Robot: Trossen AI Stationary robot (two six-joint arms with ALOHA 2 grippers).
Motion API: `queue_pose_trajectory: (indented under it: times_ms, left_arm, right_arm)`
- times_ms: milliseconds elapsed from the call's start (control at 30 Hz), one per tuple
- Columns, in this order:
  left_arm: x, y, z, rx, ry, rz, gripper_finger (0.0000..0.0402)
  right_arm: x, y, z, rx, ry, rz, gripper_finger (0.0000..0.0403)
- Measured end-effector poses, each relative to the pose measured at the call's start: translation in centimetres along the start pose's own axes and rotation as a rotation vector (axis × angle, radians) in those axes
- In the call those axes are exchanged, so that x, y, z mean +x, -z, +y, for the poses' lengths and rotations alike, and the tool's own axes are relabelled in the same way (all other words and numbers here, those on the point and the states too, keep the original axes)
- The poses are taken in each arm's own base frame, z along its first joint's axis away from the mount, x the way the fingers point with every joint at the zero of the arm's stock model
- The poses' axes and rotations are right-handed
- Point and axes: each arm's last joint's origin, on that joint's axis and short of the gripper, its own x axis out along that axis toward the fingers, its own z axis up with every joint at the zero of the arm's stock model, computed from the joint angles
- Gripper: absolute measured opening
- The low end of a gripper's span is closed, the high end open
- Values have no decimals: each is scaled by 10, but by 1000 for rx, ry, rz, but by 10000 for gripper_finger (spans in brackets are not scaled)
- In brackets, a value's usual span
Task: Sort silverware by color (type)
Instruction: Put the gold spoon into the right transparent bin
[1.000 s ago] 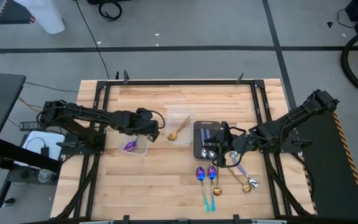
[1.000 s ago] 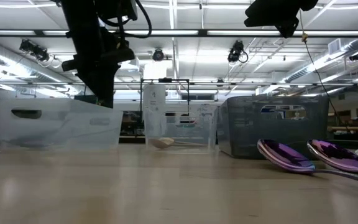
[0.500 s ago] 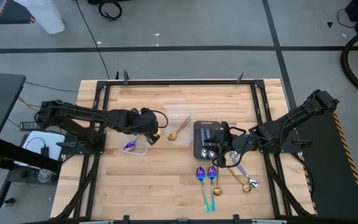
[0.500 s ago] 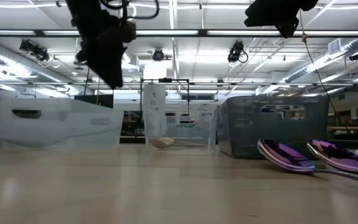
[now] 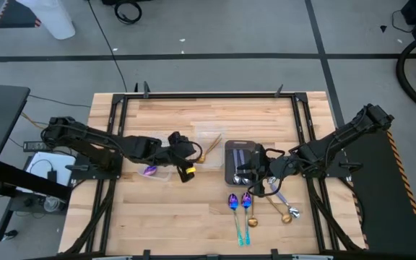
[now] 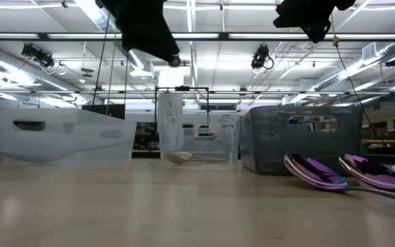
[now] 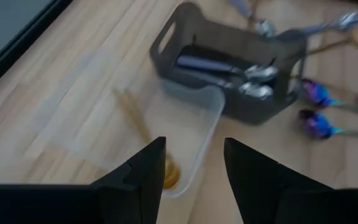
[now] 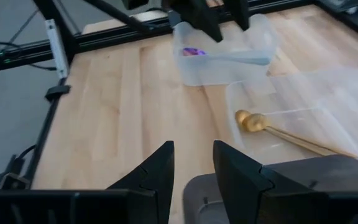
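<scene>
On the worktop (image 5: 193,217), from the left, we see a purple spoon (image 5: 150,170) in the first clear tub (image 5: 157,172). Our left hand (image 5: 185,160) hovers just beside it, fingers (image 7: 143,177) apart and empty, above the gap toward the second tub (image 5: 209,148), which holds two gold spoons (image 5: 202,156). Next comes the grey tray (image 5: 241,160) with silver spoons (image 5: 244,173). Our right hand (image 5: 260,173) hangs over the tray's right edge, fingers (image 8: 157,171) parted, holding nothing. Below the tray, two purple spoons (image 5: 238,204) lie loose side by side, with more spoons (image 5: 287,212) to their right.
</scene>
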Motion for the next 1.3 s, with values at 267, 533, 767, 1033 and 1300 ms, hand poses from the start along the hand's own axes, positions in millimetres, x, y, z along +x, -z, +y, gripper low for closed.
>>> queue_pose_trajectory:
  times_ms: [267,533,767,1033,1300]
  left_arm:
    - [-4,-1,-10,0,43,-44,171]
    - [-4,-1,-11,3,46,-43,171]
    - [-4,-1,-10,67,41,-46,171]
    - [-4,-2,-10,85,41,-48,171]
    - [-4,-1,-11,87,42,-46,171]
  right_arm:
    - [-1,5,4,-1,-182,115,122]
    - [-6,27,1,77,-141,351,122]
    - [-16,45,-5,179,7,527,121]
    - [-15,62,-5,279,84,708,121]
    - [-2,80,4,267,78,868,121]
